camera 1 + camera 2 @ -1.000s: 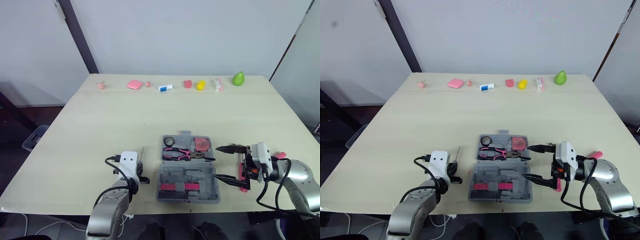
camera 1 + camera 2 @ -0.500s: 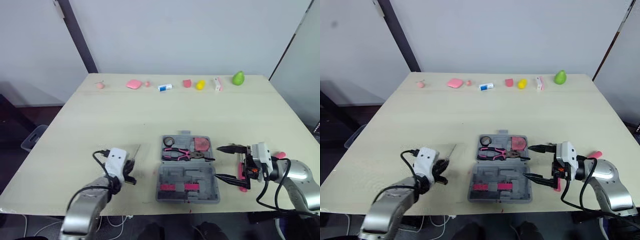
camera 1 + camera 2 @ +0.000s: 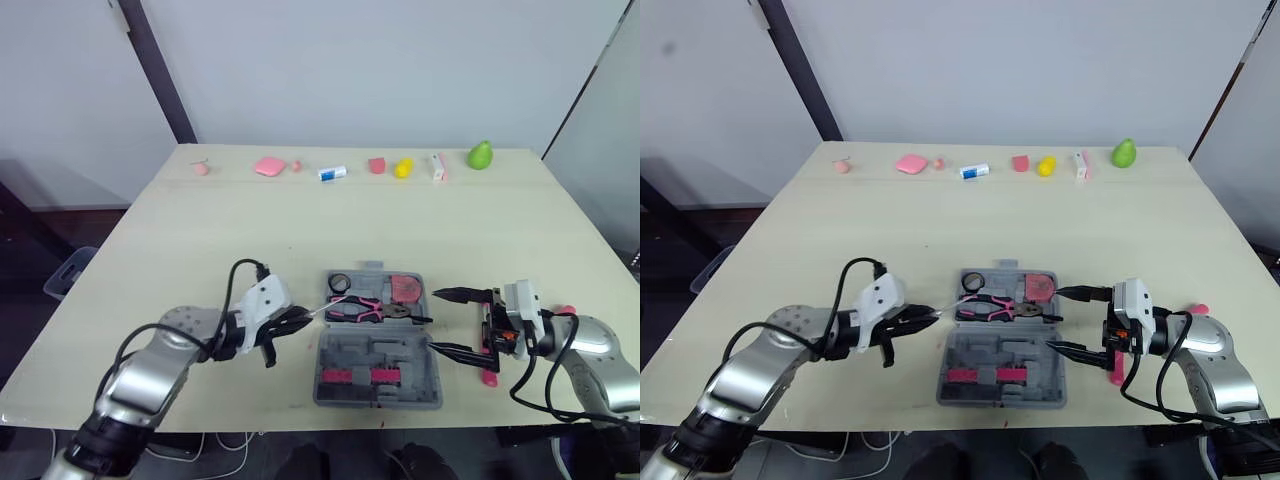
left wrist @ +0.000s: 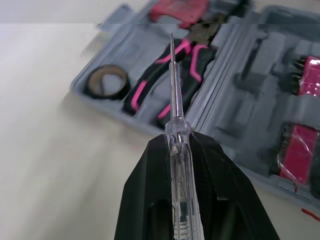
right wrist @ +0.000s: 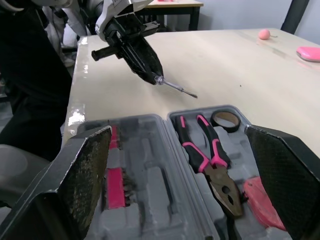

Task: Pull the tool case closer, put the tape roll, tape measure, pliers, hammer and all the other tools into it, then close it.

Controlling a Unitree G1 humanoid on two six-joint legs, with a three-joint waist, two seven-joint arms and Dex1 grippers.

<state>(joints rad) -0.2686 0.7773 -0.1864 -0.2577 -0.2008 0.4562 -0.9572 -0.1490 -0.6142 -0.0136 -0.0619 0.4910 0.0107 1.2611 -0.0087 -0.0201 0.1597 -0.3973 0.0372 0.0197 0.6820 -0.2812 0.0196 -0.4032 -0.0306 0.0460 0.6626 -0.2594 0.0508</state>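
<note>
- One pink tool [image 3: 488, 376] lies just right of the open tool case [image 3: 400, 355], mostly hidden behind the right gripper [image 3: 433, 320]; its kind is unclear.
- That gripper's fingers stand wide apart, holding nothing.
- One clear-handled screwdriver [image 4: 172, 85] is clamped in the left gripper [image 3: 297, 320], tip at the case's left edge.
- Inside the case's far half: one tape roll [image 3: 339, 283], one pliers [image 3: 370, 308], one tape measure [image 3: 404, 288].
- Eight small objects [image 3: 481, 156] line the table's [image 3: 250, 230] far edge, too small to name.

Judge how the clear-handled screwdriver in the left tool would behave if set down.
The clear-handled, thin-shafted screwdriver looks straight, so probably stiff, and light. Its rounded handle would likely roll on the flat wooden table.
</note>
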